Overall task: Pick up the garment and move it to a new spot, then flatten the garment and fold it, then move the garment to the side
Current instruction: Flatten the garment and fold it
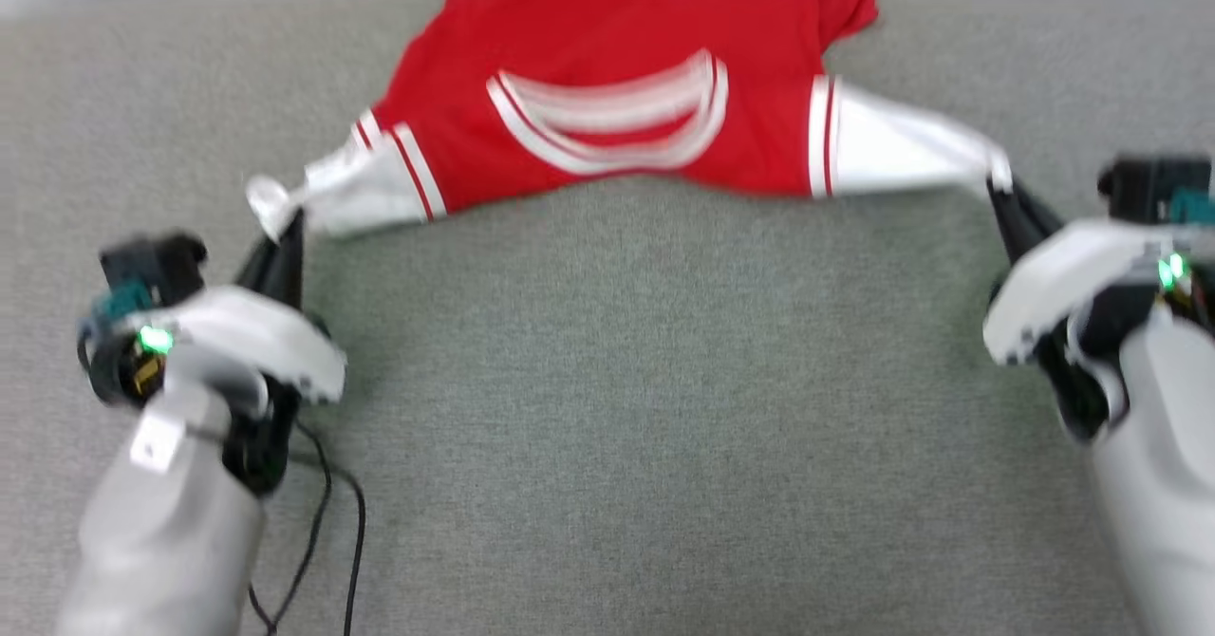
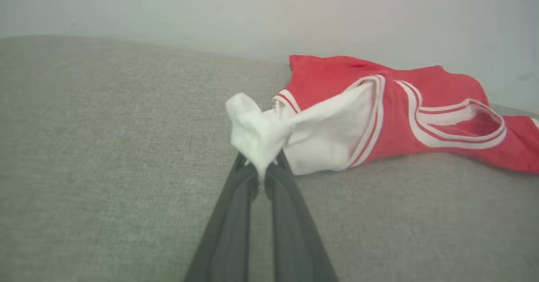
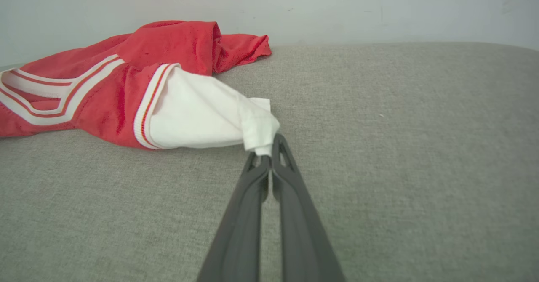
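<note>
Grey fabric surface (image 1: 607,408) — red garment (image 1: 588,66); black cable (image 1: 323,513)

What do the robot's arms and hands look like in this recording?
Pale grey forearms, white wrist shells, each with a green light. The left hand and right hand each have two long, dark grey, tapering fingers with slots near the tips. Black cables trail by the left forearm.

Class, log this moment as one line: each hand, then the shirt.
left hand: shut on sleeve | right hand: shut on other sleeve | shirt: spread between hands, body lying on grey surface
</note>
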Available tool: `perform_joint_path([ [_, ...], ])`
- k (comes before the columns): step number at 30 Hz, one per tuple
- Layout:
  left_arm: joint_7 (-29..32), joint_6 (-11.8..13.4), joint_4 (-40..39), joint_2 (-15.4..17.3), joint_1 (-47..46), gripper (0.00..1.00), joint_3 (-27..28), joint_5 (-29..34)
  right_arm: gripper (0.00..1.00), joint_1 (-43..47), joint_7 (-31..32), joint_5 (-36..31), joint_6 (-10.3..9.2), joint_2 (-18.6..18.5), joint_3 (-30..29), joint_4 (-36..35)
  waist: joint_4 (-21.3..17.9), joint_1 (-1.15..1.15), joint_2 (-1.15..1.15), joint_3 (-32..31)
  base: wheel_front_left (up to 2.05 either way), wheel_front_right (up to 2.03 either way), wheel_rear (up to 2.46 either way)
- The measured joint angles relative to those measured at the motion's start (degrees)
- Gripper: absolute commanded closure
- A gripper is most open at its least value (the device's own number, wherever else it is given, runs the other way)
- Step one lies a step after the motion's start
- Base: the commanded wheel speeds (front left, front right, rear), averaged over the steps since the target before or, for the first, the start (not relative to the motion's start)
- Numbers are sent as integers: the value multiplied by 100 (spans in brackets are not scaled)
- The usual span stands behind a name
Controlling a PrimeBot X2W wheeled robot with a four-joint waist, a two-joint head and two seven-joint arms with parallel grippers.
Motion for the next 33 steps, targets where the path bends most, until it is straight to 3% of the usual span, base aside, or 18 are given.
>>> perform_joint_path([
  [9, -1, 458, -1192, 23, 1946, 100, 244, 109, 100, 2009, 346, -3, 0, 77, -753, -1326, 78, -1, 0, -820, 0, 0, 0],
  [19, 313, 1252, -2939, 26, 4005, 100, 254, 8, 100, 4116, 1146, -249, 1, 713, -1719, -3062, 245, -1, 0, -1544, 0, 0, 0],
  [29, 776, 1702, -4102, 188, 5070, 100, 197, -26, 100, 5562, 1813, -446, 1, 1004, -2167, -3971, 380, 0, 0, -1861, 0, 0, 0],
  [30, 806, 1702, -4165, 203, 5088, 100, 172, -9, 88, 5595, 1852, -461, 1, 1007, -2142, -3995, 371, 0, 0, -1862, 0, 0, 0],
  [31, 832, 1703, -4237, 204, 5097, 100, 149, -3, 62, 5609, 1862, -472, 1, 1007, -2096, -4024, 361, 0, 0, -1860, 0, 0, 0],
  [32, 842, 1703, -4310, 207, 5097, 100, 123, 13, 22, 5606, 1811, -482, 1, 1009, -2047, -4072, 355, 0, 0, -1852, 0, 0, 0],
  [33, 866, 1709, -4363, 214, 5097, 100, 94, 38, 0, 5576, 1712, -464, 1, 1010, -1987, -4117, 349, 0, 0, -1842, 0, 0, 0],
])
